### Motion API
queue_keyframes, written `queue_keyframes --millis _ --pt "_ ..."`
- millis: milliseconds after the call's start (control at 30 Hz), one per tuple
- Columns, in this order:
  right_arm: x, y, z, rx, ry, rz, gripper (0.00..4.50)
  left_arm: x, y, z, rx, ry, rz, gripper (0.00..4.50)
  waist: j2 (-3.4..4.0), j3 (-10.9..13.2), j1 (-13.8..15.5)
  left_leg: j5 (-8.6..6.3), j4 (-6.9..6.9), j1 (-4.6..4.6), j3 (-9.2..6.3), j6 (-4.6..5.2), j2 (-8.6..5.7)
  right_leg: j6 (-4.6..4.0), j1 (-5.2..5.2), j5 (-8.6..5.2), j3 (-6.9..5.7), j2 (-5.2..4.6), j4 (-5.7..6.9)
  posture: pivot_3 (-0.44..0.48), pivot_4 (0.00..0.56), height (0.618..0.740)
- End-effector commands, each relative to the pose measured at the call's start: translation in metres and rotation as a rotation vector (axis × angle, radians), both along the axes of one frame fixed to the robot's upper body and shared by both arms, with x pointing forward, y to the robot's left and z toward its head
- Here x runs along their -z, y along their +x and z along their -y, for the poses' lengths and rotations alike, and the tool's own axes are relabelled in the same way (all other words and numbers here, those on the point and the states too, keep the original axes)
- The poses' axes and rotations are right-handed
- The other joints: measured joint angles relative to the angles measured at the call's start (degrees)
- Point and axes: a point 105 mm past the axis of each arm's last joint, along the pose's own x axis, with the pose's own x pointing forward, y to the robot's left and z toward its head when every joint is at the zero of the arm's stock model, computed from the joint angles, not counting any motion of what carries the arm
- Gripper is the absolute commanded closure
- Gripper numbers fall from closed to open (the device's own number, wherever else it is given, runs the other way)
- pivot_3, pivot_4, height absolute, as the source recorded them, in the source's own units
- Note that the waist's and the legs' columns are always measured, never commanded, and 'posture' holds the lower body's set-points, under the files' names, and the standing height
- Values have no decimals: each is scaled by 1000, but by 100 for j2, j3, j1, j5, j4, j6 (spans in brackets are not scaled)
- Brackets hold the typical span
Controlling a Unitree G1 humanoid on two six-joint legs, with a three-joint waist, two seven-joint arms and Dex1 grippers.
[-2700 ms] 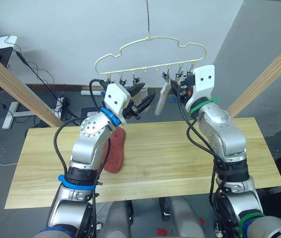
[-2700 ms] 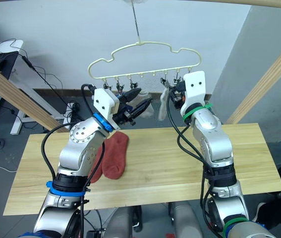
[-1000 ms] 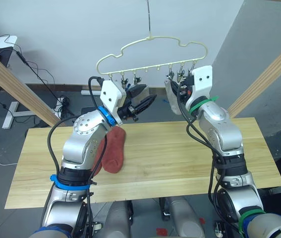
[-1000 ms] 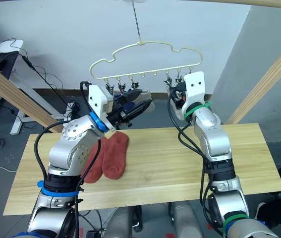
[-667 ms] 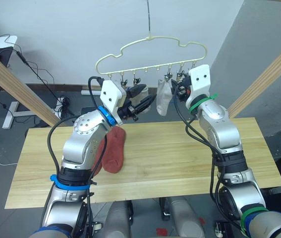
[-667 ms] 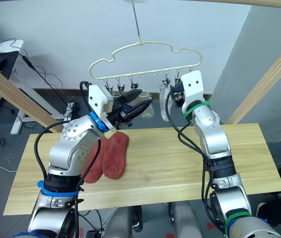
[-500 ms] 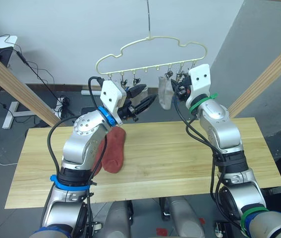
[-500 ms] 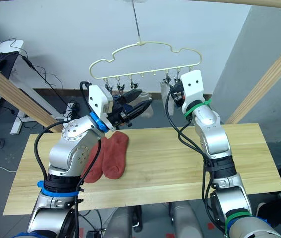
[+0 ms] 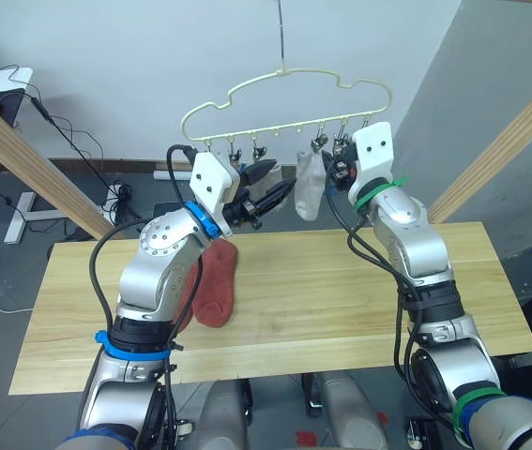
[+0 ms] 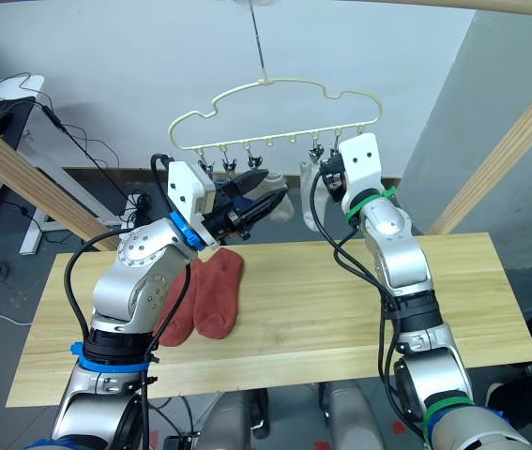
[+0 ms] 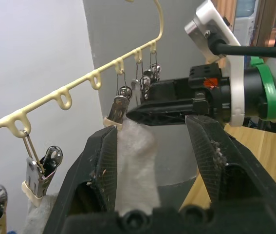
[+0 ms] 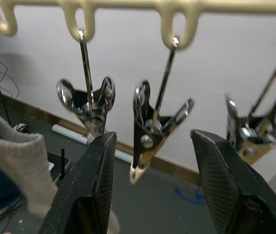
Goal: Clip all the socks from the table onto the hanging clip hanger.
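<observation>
The cream clip hanger [image 9: 284,127] hangs above the wooden table [image 9: 341,300]. A light grey sock [image 9: 308,183] dangles from one of its right-hand clips. My left gripper [image 9: 282,178] is open just left of that sock, whose fabric [image 11: 135,151] hangs just beyond the fingertips. A second pale sock [image 10: 270,208] hangs partly hidden behind the left gripper. My right gripper [image 12: 153,137] is open at the hanger's right end, with an empty metal clip [image 12: 152,131] between its fingers. Two rust-red socks [image 10: 211,295] lie side by side on the table's left half.
Slanted wooden beams stand at the left [image 9: 31,159] and the right [image 9: 514,136] of the table. Several empty clips [image 9: 233,150] hang along the hanger's left part. Cables [image 9: 87,150] trail on the floor behind.
The grey sock, drawn toward my right gripper a second ago, has swung back left and hangs straight. My right wrist has edged down and left. The left arm has stayed put.
</observation>
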Motion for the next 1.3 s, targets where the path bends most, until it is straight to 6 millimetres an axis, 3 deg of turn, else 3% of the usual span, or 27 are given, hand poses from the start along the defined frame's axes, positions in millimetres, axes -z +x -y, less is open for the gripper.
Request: queue_keyframes --millis 33,333,733,933,1300 --pt "-18 -4 -11 -42 5 73 1970 -9 -7 3 10 2 52 1983 0 0 1 0 0 0 0 0 0 0 0 0 0 0 0 -131 293 740" --pt "-25 -7 -21 -88 24 92 1970 -7 -7 2 6 6 50 1983 0 0 5 0 0 0 -2 0 0 0 0 0 -2 0 1 -130 294 740" --pt "-28 -7 -18 -82 18 106 1970 -4 -7 2 3 9 44 1983 0 0 5 0 1 0 -1 0 0 -1 0 0 -1 -1 1 -132 294 740" --pt "-33 -20 -4 -93 72 113 1970 -4 -7 -1 3 -3 35 1983 0 0 11 0 0 0 -1 0 0 -1 0 0 -1 -1 0 -137 300 740" --pt "-21 -43 6 -101 96 25 1970 -11 -10 -12 27 33 18 1983 1 1 7 0 1 1 -2 0 1 0 0 0 -1 0 2 -131 298 740"
